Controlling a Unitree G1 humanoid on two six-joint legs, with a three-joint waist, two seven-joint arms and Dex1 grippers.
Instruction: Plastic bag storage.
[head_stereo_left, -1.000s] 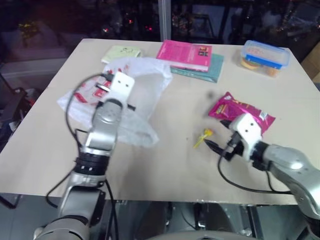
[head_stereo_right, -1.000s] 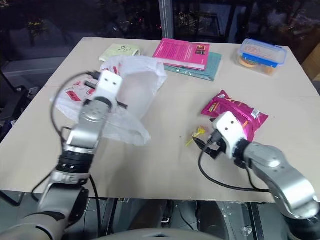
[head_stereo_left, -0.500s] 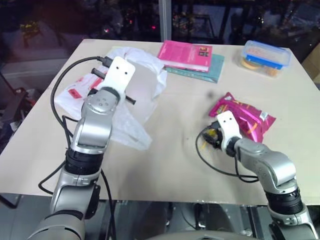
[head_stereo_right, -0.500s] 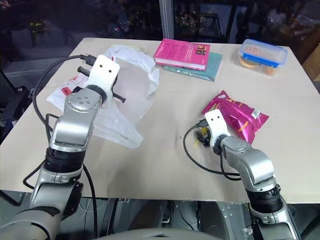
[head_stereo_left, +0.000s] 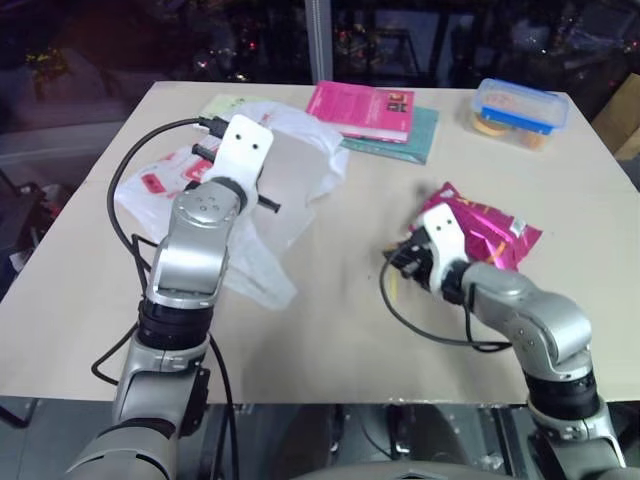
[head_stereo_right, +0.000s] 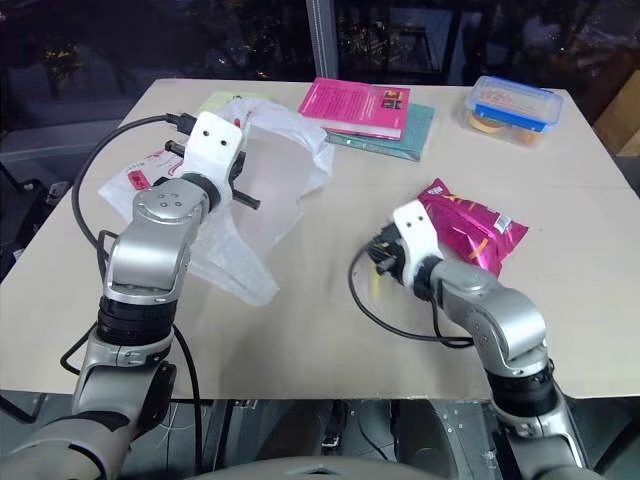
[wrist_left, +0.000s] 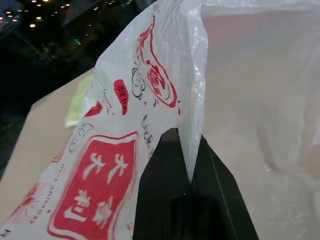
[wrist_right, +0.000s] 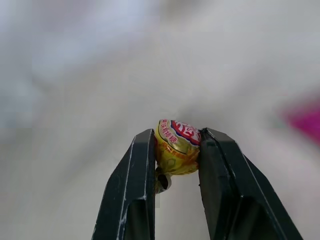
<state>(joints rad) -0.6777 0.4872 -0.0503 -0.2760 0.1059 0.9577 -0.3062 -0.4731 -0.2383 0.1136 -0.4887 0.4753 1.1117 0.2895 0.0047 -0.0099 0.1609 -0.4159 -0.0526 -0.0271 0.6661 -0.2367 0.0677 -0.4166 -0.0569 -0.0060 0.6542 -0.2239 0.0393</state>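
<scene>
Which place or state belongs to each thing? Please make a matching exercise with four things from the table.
Things:
1. thin white plastic bag with red print
2. small yellow wrapped candy
3. shiny magenta snack packet
4. clear food box with blue lid

Places or states:
a. at the far right corner of the table
b. pinched in the left pincer
c. lying flat beside the right arm
d. clamped in the right pincer

Pairs: 1-b, 2-d, 3-c, 4-a

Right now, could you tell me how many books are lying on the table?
3: a pink book at the far middle of the table, resting on a teal book that sticks out beneath it, and a pale green book behind the plastic bag. Others could be hidden under the plastic bag.
</scene>
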